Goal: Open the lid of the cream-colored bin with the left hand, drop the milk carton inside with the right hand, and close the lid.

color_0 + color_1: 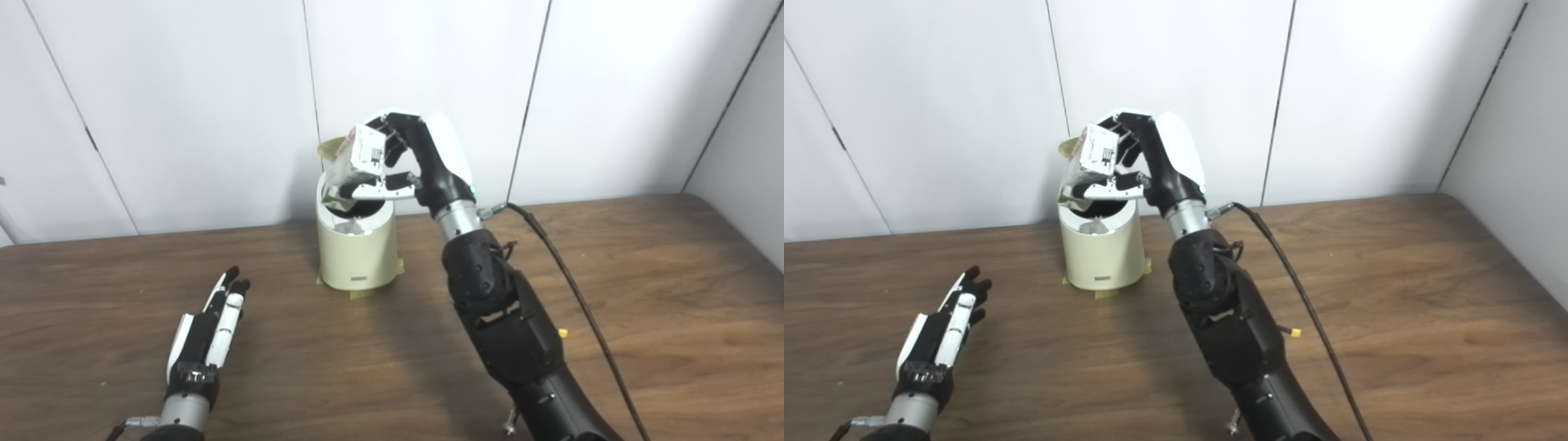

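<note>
White wall panels are backing a brown wooden table [643, 275]. At frame centre, the right hand [407, 162] is pinching the milk carton [358, 165] directly above the open mouth of the cream-colored bin [357, 251], its lid [331, 149] standing raised behind. Release only once the carton is centred over the opening. The left hand [208, 331] is resting at lower left, fingers extended together, holding nothing.

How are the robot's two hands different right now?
The right hand is raised over the cream bin; the left hand lies low by the table. The right hand's fingers grip the milk carton; the left hand holds nothing, fingers straight. Both are black and white.
</note>
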Tool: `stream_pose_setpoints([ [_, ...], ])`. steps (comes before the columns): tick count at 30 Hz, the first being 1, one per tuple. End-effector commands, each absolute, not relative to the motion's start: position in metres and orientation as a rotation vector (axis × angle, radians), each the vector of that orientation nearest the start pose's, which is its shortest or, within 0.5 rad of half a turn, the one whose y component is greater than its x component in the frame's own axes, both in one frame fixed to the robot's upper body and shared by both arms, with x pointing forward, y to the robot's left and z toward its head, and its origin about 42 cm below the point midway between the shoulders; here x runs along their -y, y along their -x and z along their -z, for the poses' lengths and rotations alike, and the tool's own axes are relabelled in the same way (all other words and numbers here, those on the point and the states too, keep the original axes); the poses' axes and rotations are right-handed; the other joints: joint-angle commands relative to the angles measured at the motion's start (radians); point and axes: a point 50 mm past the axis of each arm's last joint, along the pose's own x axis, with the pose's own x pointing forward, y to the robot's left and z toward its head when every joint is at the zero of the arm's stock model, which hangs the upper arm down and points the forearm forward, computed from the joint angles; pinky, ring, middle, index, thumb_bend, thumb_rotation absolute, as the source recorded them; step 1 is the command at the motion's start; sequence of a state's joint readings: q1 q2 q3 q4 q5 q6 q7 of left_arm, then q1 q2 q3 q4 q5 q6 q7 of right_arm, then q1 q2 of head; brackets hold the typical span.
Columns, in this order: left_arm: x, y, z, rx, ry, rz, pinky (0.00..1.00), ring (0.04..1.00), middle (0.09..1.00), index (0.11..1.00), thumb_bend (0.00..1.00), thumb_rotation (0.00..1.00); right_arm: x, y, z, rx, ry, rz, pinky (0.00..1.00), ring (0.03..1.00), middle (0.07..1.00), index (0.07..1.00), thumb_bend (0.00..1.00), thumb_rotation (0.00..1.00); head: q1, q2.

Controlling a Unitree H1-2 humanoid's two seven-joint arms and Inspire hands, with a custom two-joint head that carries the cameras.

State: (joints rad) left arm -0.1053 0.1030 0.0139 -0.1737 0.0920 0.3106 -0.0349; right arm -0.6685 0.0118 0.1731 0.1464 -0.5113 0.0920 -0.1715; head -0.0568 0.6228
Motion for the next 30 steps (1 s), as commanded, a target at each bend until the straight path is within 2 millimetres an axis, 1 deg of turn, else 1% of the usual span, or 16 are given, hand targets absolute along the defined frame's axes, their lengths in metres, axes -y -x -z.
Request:
stream_pose_setpoints([
  [1,-0.234,-0.318,-0.173,0.052,-0.189,0.0,0.95,0.951,0.925,0.987,0.52,0.93,0.092,-0.445,-0.335,0.682,0.472,-0.005,0.38,0.436,0.494,0.484,0.52,0.0,0.001,0.002],
  [4,-0.233,-0.318,-0.174,0.051,-0.191,-0.006,0.95,0.953,0.923,0.985,0.52,0.93,0.088,-0.45,-0.334,0.684,0.48,-0.008,0.38,0.438,0.491,0.484,0.52,0.0,0.005,0.001],
  [8,-0.23,-0.317,-0.176,0.053,-0.177,-0.001,0.94,0.951,0.928,0.992,0.51,0.93,0.088,-0.456,-0.332,0.69,0.508,0.002,0.39,0.438,0.49,0.485,0.52,0.0,0.003,0.002],
  [10,-0.23,-0.317,-0.176,0.05,-0.177,-0.004,0.96,0.956,0.928,0.992,0.51,0.92,0.089,-0.458,-0.332,0.687,0.512,0.009,0.38,0.435,0.489,0.487,0.52,0.0,0.001,0.004],
  [11,-0.23,-0.316,-0.177,0.049,-0.179,-0.005,0.98,0.967,0.928,0.992,0.5,0.93,0.089,-0.459,-0.331,0.686,0.511,0.011,0.38,0.433,0.488,0.488,0.52,0.0,0.001,0.004],
  [14,-0.232,-0.316,-0.177,0.059,-0.178,-0.011,0.99,0.969,0.927,0.987,0.5,0.94,0.091,-0.46,-0.33,0.685,0.502,0.017,0.38,0.428,0.487,0.491,0.52,0.0,0.004,0.004],
  [15,-0.233,-0.316,-0.176,0.06,-0.174,-0.015,0.98,0.968,0.927,0.984,0.5,0.94,0.092,-0.461,-0.33,0.681,0.5,0.021,0.37,0.427,0.488,0.491,0.52,0.0,0.004,0.004],
  [18,-0.234,-0.315,-0.176,0.062,-0.161,-0.02,0.99,0.972,0.923,0.985,0.52,0.93,0.095,-0.463,-0.33,0.688,0.507,0.026,0.37,0.422,0.487,0.495,0.52,0.0,0.005,0.004],
  [22,-0.235,-0.314,-0.176,0.066,-0.155,-0.019,0.95,0.957,0.921,0.986,0.51,0.91,0.1,-0.464,-0.332,0.707,0.529,0.041,0.37,0.42,0.487,0.497,0.52,0.0,0.0,0.008],
  [26,-0.236,-0.314,-0.176,0.067,-0.155,-0.015,0.97,0.969,0.929,0.994,0.51,0.92,0.106,-0.464,-0.334,0.722,0.554,0.056,0.37,0.417,0.492,0.497,0.52,0.0,-0.003,0.011],
  [30,-0.235,-0.313,-0.177,0.066,-0.148,-0.017,0.97,0.969,0.925,0.989,0.5,0.91,0.109,-0.461,-0.335,0.735,0.579,0.066,0.37,0.417,0.498,0.494,0.52,0.0,-0.005,0.014],
])
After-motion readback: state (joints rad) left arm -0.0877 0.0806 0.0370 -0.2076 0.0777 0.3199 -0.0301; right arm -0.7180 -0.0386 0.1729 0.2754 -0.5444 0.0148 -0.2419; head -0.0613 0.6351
